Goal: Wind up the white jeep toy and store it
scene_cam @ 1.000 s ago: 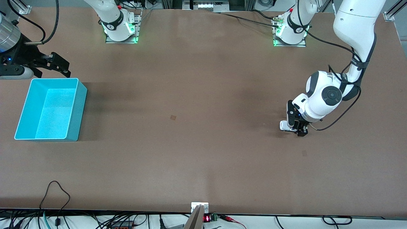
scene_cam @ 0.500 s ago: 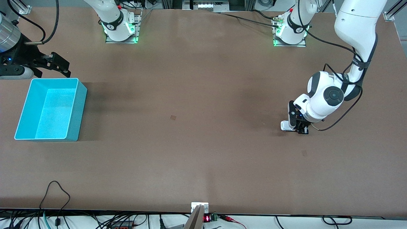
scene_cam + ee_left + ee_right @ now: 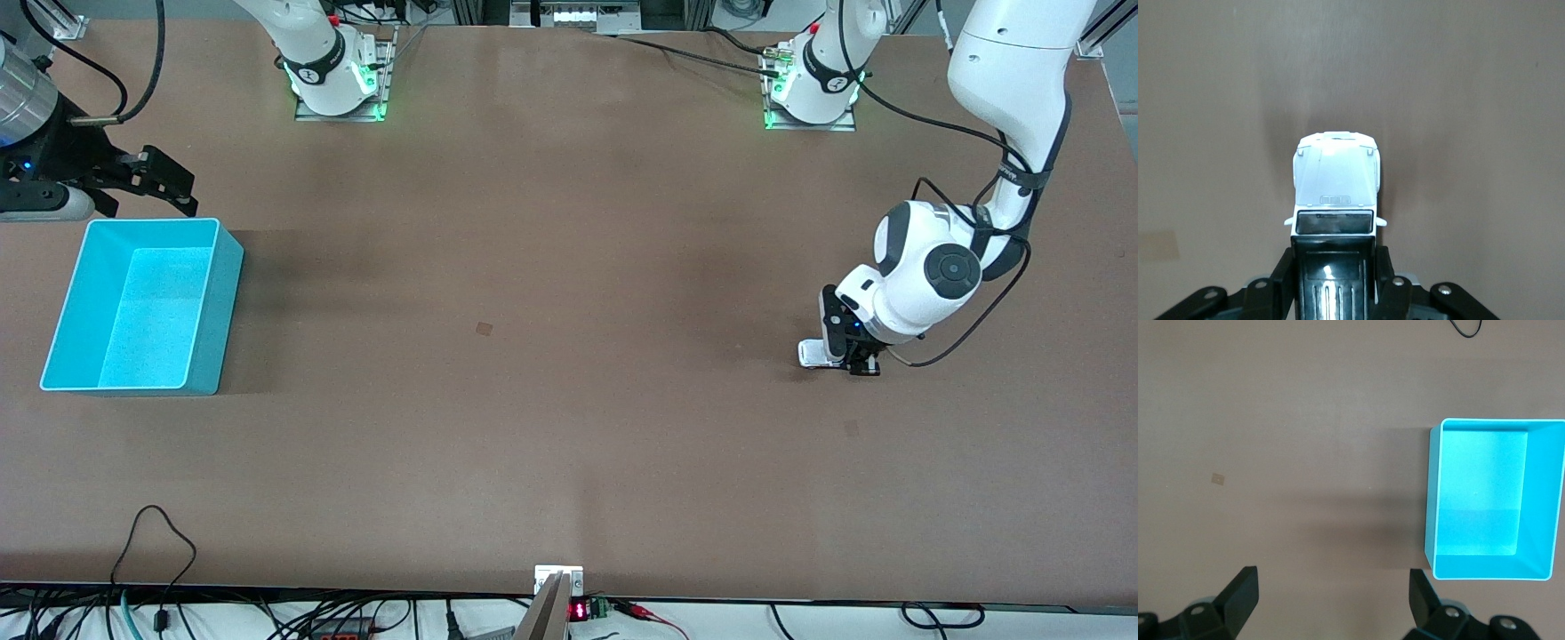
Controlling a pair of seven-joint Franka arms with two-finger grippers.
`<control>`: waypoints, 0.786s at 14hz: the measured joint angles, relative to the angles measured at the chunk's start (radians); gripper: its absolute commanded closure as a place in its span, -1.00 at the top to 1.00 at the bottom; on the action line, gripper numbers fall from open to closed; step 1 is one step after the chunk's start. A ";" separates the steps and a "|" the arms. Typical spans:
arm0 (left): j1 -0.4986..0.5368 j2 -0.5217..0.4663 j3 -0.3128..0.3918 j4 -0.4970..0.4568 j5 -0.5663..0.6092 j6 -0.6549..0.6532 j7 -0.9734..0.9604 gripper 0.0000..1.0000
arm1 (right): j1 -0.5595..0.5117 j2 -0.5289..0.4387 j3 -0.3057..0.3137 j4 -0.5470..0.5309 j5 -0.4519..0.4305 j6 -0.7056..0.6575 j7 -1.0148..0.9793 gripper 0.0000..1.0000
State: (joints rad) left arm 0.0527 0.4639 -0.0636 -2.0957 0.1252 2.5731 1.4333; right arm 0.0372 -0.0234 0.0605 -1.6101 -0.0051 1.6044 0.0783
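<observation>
The white jeep toy (image 3: pixel 810 352) stands on the table at the left arm's end, its wheels on the surface. My left gripper (image 3: pixel 852 360) is low over it and shut on its rear part. In the left wrist view the fingers (image 3: pixel 1281 280) press both sides of the jeep's black roof, and the white hood (image 3: pixel 1335 177) sticks out ahead of my left gripper (image 3: pixel 1333 283). The turquoise bin (image 3: pixel 218 311) sits empty at the right arm's end. My right gripper (image 3: pixel 151 189) hangs open and empty beside the bin's edge nearest the robots' bases, and waits (image 3: pixel 1335 593).
The bin (image 3: pixel 1431 493) shows in the right wrist view. A small tan patch (image 3: pixel 484 328) lies mid-table and another (image 3: pixel 851 428) lies nearer the front camera than the jeep. Cables run along the table's front edge.
My left gripper has dragged the jeep a short way along the table toward the left arm's end. The right arm has not moved.
</observation>
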 measured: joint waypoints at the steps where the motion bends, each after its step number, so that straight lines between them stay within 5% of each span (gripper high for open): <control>1: 0.021 0.001 0.000 0.003 0.000 -0.007 0.015 -0.83 | 0.000 0.000 0.000 0.000 0.000 0.000 0.000 1.00; 11: 0.210 0.020 0.001 0.036 0.000 -0.018 0.292 -0.82 | 0.001 0.000 0.000 0.000 0.000 -0.001 0.000 1.00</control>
State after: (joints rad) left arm 0.2631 0.4842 -0.0626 -2.0601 0.1252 2.5547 1.7257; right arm 0.0379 -0.0234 0.0605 -1.6101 -0.0051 1.6036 0.0781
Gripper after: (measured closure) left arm 0.502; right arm 0.000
